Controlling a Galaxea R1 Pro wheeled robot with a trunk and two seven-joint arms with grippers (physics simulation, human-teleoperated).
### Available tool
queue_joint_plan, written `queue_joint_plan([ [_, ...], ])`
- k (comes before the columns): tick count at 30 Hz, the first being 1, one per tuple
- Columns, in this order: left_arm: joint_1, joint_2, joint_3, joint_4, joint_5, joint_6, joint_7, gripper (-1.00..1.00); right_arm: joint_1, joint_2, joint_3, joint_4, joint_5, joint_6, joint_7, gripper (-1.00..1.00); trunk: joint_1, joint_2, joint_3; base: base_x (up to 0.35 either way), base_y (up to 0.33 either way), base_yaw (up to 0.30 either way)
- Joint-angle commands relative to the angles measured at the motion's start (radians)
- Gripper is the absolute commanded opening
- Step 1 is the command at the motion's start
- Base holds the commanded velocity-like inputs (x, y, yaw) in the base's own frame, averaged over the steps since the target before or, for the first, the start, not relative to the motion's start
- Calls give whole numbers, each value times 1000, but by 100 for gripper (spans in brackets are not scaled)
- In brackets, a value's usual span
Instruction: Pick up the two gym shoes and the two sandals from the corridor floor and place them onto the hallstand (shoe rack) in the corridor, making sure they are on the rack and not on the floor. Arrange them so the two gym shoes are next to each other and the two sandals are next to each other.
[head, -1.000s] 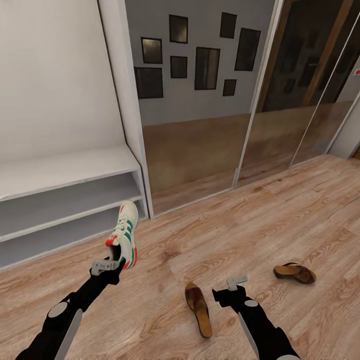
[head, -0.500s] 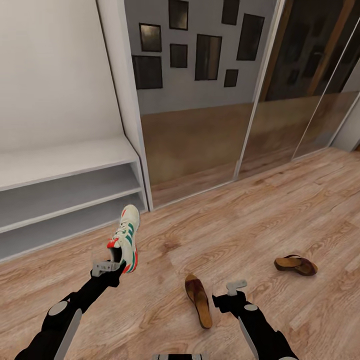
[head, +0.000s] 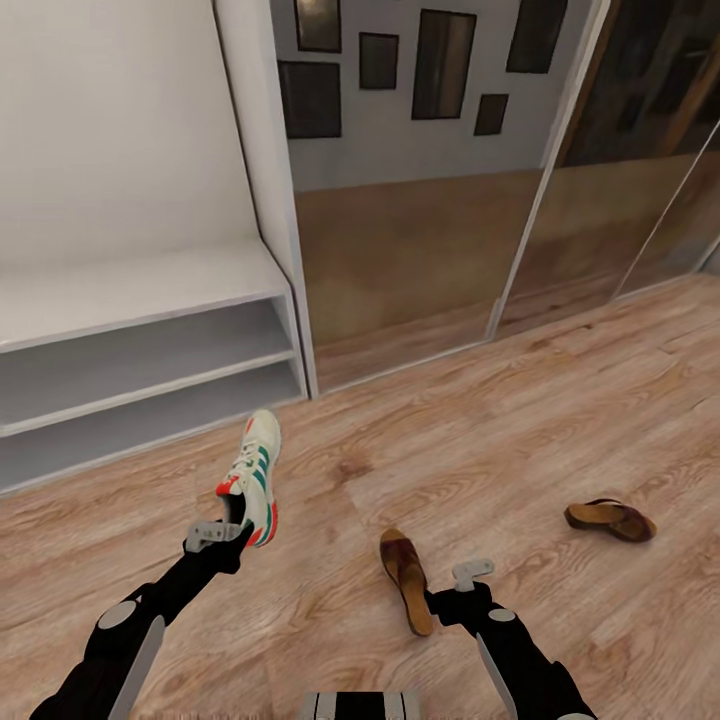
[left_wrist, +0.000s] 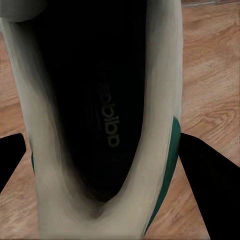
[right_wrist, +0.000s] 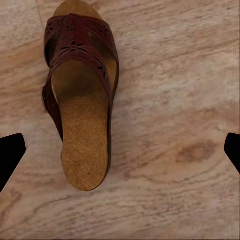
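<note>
A: Left gripper (head: 225, 532) clamping the gym shoe (head: 253, 475) at the heel, toe pointing toward the hallstand (head: 150, 300), probably for sliding it onto a shelf.

B: And the right gripper (head: 470, 580)?

A: Hanging open, holding nothing, just beside the near sandal (head: 406, 580), likely lining up for a grasp. Other sandal (head: 610, 519) lying well apart on the corridor floor (head: 480, 450).

B: The room?

A: Mirrored sliding doors (head: 420, 200) standing right of the hallstand, reflecting dark picture frames.

Wood-plank corridor floor (head: 560, 420), two brown sandals (head: 407, 580) (head: 610, 519) lying apart
</note>
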Motion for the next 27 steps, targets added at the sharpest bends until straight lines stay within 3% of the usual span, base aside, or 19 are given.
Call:
queue_joint_plan([
  [1,-1,1,2,-4,11,10,-5,-100,0,1,-5,-2,10,5,7,100,0,-1,-6,0,0,165],
  [17,1,2,1,-22,12,13,-5,-100,0,1,-5,-3,10,6,7,100,7,-4,-89,0,0,175],
  [27,1,2,1,-22,12,13,-5,-100,0,1,-5,-3,10,6,7,100,12,-7,-142,0,0,95],
])
